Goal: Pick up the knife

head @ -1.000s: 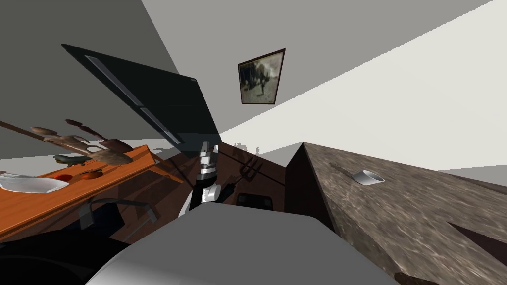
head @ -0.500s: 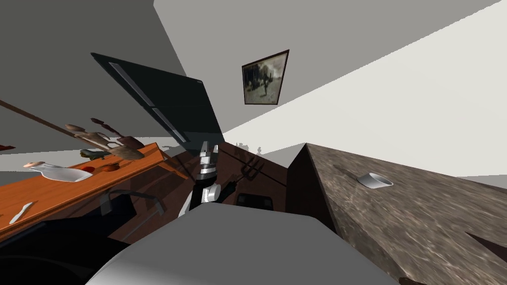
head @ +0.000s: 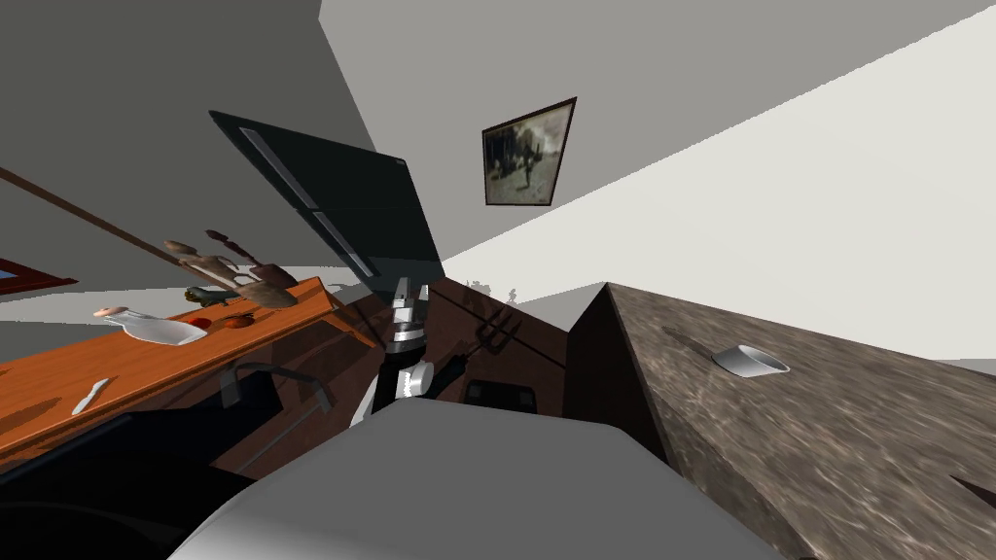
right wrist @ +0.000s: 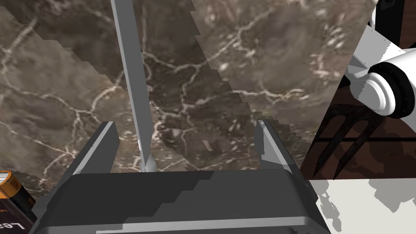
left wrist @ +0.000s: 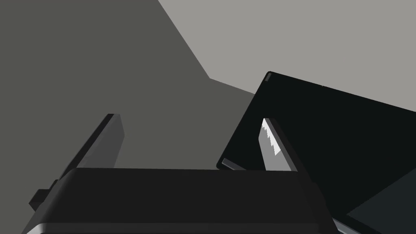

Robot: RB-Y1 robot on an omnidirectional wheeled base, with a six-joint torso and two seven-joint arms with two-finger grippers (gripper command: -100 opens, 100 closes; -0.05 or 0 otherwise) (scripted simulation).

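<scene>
A small pale knife point(head: 89, 397) lies flat on the orange counter point(head: 146, 365) at the far left of the head view. My left arm point(head: 409, 335) stands in the middle, well to the right of the knife and off the counter. In its wrist view the left gripper point(left wrist: 191, 140) is open and holds nothing, facing a grey wall and the dark fridge point(left wrist: 325, 134). My right gripper point(right wrist: 186, 142) is open too, close to a brown marbled surface point(right wrist: 243, 61). A thin grey bar point(right wrist: 130, 81) runs up from between its fingers.
Beyond the knife, the orange counter carries a clear bottle lying on its side point(head: 156, 328) and several wooden utensils point(head: 238, 282). The dark fridge point(head: 340, 209) stands behind it. A marbled counter point(head: 827, 428) with a small cup point(head: 749, 361) is at the right. An orange-and-black box point(right wrist: 12, 191) lies beside the right gripper.
My view has swung left, so the counter's things have slid right and the knife has come further into view. Neither arm has moved relative to my body.
</scene>
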